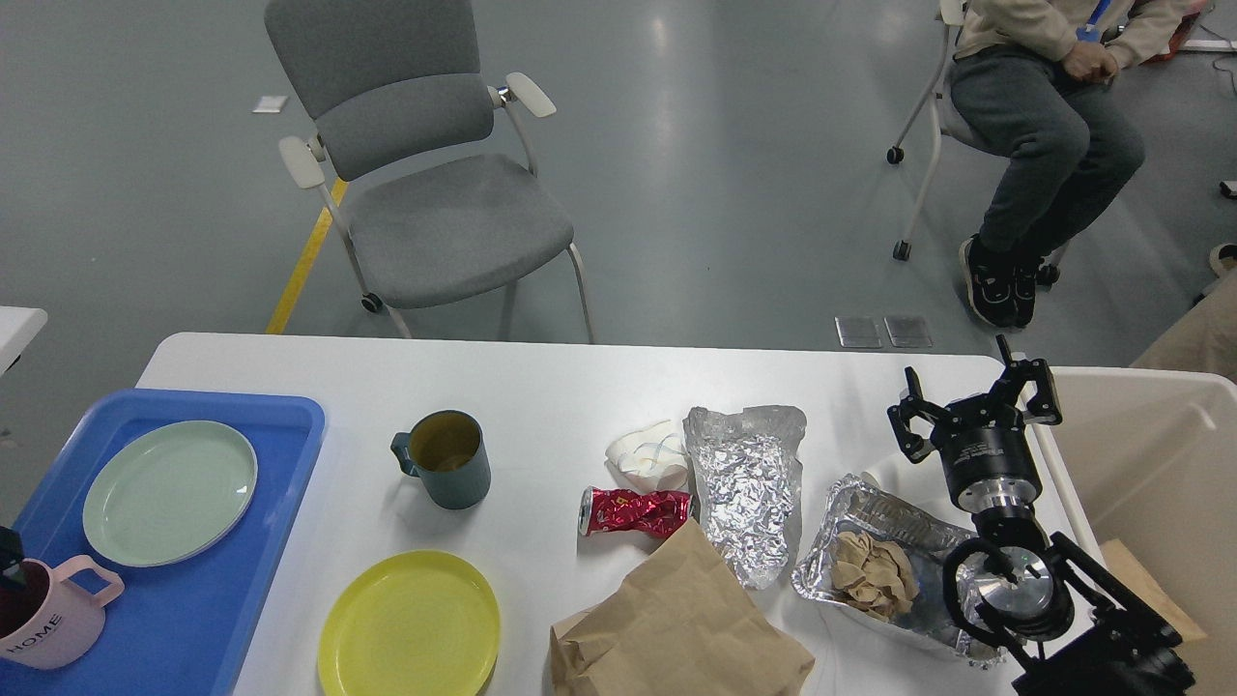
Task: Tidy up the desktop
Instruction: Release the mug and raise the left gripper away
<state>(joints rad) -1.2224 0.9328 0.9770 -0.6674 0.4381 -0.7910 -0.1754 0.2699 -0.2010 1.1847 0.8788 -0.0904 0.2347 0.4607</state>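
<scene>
The right gripper (pixel 974 404) hovers with its 2 fingers spread apart and holding nothing, above the far right corner of the white desktop (pixel 541 387), which stretches away to its left. Just below it lies a foil tray (pixel 870 522) holding crumpled brown paper (pixel 875 572), and the beige bin (pixel 1150 454) stands immediately to its right. The left gripper is out of sight; only a dark sliver shows over the pink mug (pixel 53 614) on the blue tray (pixel 193 619), far left of the claw.
</scene>
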